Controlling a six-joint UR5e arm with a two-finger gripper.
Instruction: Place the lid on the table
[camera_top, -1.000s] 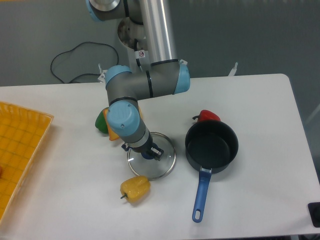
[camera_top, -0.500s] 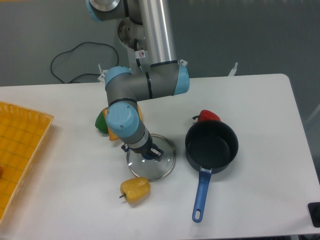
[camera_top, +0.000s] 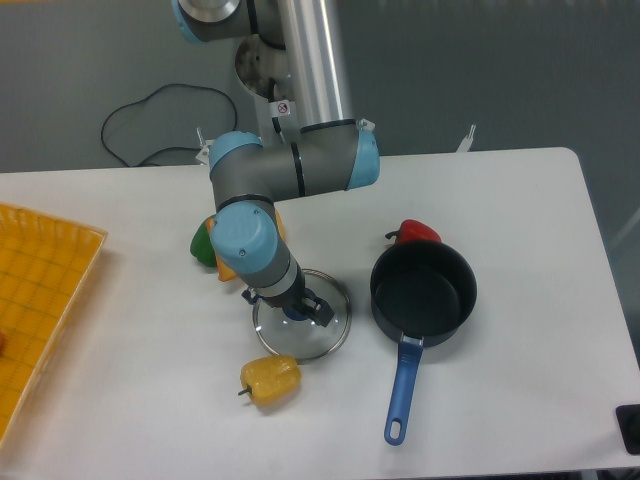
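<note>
The lid (camera_top: 322, 335), clear glass with a silver rim, lies flat on the white table (camera_top: 520, 210), left of the pot. Its dark blue knob (camera_top: 296, 313) shows between my fingers. My gripper (camera_top: 300, 309) points down over the lid's centre. One finger (camera_top: 321, 311) stands a little off the knob on the right, the other on the left, so the gripper looks open around the knob.
A dark pot (camera_top: 423, 293) with a blue handle (camera_top: 402, 390) stands right of the lid, a red pepper (camera_top: 417, 232) behind it. A yellow pepper (camera_top: 270, 381) touches the lid's front rim. Green and orange peppers (camera_top: 205, 244) lie behind my arm. A yellow tray (camera_top: 40, 300) fills the left edge.
The lid has settled slightly lower onto the table, nudging the yellow pepper. My right finger has spread outward from the knob.
</note>
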